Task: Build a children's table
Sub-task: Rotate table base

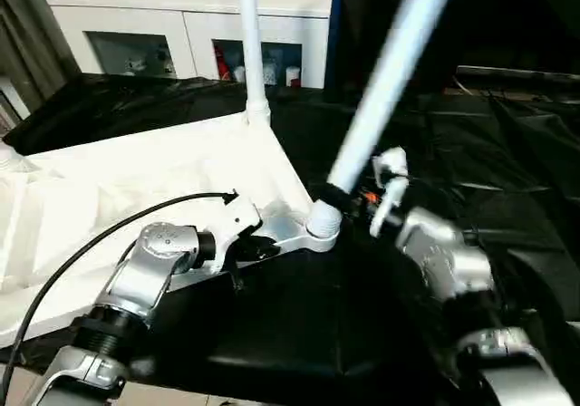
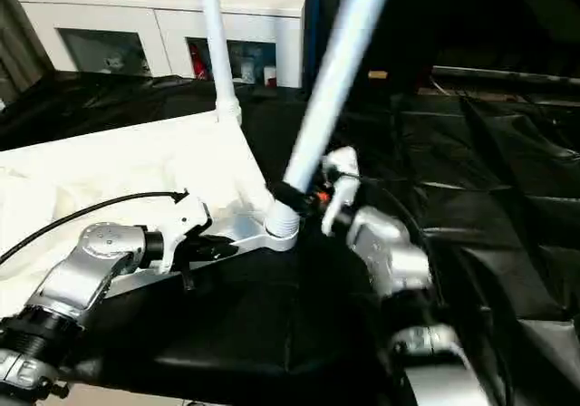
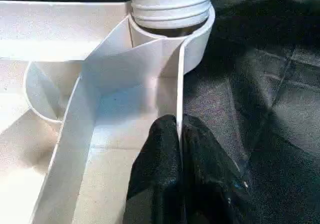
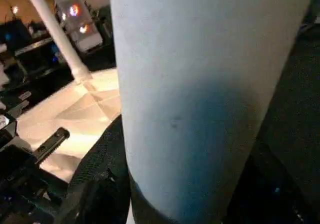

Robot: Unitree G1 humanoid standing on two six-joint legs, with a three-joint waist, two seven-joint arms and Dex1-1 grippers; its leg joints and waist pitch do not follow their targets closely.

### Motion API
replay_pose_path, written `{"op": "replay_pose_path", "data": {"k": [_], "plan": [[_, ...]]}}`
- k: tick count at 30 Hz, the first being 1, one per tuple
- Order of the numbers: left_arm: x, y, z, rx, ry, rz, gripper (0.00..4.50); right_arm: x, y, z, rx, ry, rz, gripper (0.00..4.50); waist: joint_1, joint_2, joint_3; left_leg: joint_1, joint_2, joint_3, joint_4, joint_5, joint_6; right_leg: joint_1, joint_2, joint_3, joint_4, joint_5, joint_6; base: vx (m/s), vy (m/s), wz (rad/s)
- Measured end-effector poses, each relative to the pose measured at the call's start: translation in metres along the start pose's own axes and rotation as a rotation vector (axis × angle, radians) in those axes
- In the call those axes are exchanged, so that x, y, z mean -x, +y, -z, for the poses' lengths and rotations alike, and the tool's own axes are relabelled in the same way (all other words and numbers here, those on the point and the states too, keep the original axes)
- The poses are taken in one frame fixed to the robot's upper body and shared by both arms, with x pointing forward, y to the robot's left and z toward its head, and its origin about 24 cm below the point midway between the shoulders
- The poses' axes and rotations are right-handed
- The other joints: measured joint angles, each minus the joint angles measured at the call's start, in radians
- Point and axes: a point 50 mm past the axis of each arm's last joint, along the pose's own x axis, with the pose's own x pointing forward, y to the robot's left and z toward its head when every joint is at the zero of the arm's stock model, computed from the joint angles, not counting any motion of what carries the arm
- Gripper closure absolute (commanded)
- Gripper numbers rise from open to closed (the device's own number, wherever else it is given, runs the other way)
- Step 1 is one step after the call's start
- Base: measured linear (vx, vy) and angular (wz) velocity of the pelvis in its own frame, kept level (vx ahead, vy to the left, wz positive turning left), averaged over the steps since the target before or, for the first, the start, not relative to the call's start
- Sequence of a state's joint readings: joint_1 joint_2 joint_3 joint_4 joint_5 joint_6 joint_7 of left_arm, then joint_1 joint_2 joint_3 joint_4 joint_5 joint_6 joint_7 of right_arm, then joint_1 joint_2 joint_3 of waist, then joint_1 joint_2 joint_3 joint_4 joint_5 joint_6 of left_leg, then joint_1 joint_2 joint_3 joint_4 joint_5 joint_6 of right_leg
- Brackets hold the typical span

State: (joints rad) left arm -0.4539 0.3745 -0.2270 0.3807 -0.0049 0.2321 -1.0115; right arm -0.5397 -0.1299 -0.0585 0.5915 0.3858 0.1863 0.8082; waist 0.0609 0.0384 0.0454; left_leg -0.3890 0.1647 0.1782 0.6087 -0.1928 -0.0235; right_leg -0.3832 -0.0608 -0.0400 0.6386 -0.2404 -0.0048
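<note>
Tools clamped on tabletop rim, leg.

Bright light overexposes the ribbed white plastic tabletop; the tilted white tube leg is motion-blurred, black-draped bench dim.
</note>
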Motion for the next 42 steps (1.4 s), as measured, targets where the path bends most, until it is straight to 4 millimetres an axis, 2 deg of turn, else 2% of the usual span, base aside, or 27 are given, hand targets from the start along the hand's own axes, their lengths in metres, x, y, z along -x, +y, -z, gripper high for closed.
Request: {"op": "replay_pose_path", "data": {"k": [7,11,15,21,27,32,42], "plan": [[-0.002,0.002,0.0,-0.001,0.001,0.002,4.5,0.008,0.006,0.01,0.086,-0.082,0.042,2.61,0.001,0.002,0.0,0.001,0.0,0.001,0.0,-0.001,-0.002,0.001,-0.001,0.0,0.001,0.0,0.0,0.0,0.0,0.0],[-0.002,0.002,0.0,-0.006,-0.001,0.002,4.5,0.009,0.016,0.007,0.287,-0.033,-0.004,2.61,0.001,0.005,0.0,0.001,0.0,0.001,0.0,-0.001,-0.002,0.001,-0.001,0.0,0.0,0.0,0.0,0.0,0.0,0.0],[-0.003,0.002,0.0,-0.01,-0.002,0.003,4.5,0.007,0.021,0.004,0.374,0.022,-0.049,2.61,0.002,0.005,0.0,0.001,0.0,0.001,0.0,-0.001,-0.002,0.001,-0.001,0.0,0.0,0.0,0.0,0.0,0.0,0.0],[-0.002,0.003,0.0,-0.016,0.0,0.011,4.5,0.005,0.02,-0.001,0.377,0.071,-0.092,2.61,0.001,0.005,0.001,0.001,0.0,0.001,0.0,-0.001,-0.002,0.001,-0.001,0.0,0.0,0.0,0.0,0.0,0.0,0.0],[0.001,0.003,0.001,-0.027,0.005,0.036,4.5,-0.008,0.017,-0.011,0.368,0.183,-0.198,2.61,0.0,0.004,0.001,0.001,0.001,0.001,0.0,0.0,0.0,0.001,-0.001,-0.001,0.0,0.0,0.0,0.0,0.0,0.0],[0.004,0.003,0.002,-0.039,0.014,0.061,4.5,-0.009,0.014,-0.013,0.355,0.228,-0.254,2.61,0.002,-0.001,0.0,0.0,0.001,0.001,0.0,0.0,0.0,0.001,0.0,-0.002,0.0,0.0,0.0,0.0,0.0,0.0],[0.004,-0.002,0.003,-0.065,0.02,0.129,4.5,0.005,0.01,-0.011,0.32,0.268,-0.353,2.61,0.027,-0.008,-0.004,0.002,0.001,0.002,0.001,0.0,0.0,0.003,-0.001,-0.001,0.0,0.0,0.0,0.0,0.0,0.0]]}}
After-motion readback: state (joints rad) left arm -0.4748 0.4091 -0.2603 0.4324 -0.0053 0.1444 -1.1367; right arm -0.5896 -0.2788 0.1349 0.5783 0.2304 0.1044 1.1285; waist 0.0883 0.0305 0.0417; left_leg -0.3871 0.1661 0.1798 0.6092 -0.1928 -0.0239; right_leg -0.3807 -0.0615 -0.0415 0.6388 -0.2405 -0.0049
